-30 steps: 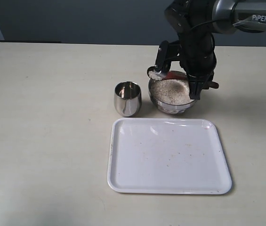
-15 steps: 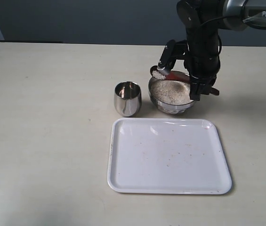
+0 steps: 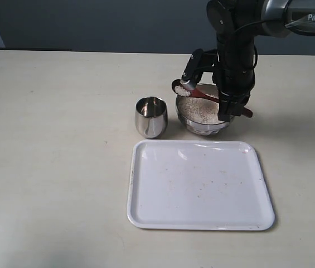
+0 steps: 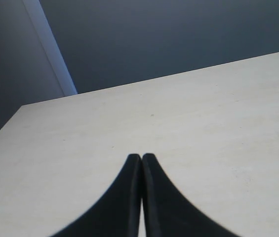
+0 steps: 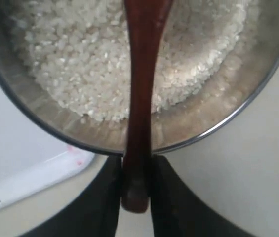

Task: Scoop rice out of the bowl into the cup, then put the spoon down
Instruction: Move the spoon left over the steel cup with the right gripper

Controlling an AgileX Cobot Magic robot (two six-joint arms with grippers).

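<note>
- Exterior: we see the right gripper (image 3: 233,107) pinching the spoon (image 3: 202,95) near its handle end. The head, carrying rice (image 3: 184,90), hangs by the rim of the bowl (image 3: 202,124) on the side of the cup (image 3: 151,117).
- Left wrist: the left gripper (image 4: 141,159) is pressed together, empty, above the table (image 4: 203,108).
- Right wrist: the jaws clamp the slim handle just outside the bowl. We judge the spoon stiff, light and smooth, and the grains loose, so keep it level.

White tray (image 3: 200,184) flat on table (image 3: 51,167) — rounded corners, raised rim, few dark specks on surface. Table pale beige, faint grain. Dark blue-grey wall (image 3: 90,22) behind far edge — lighter strip at left.
</note>
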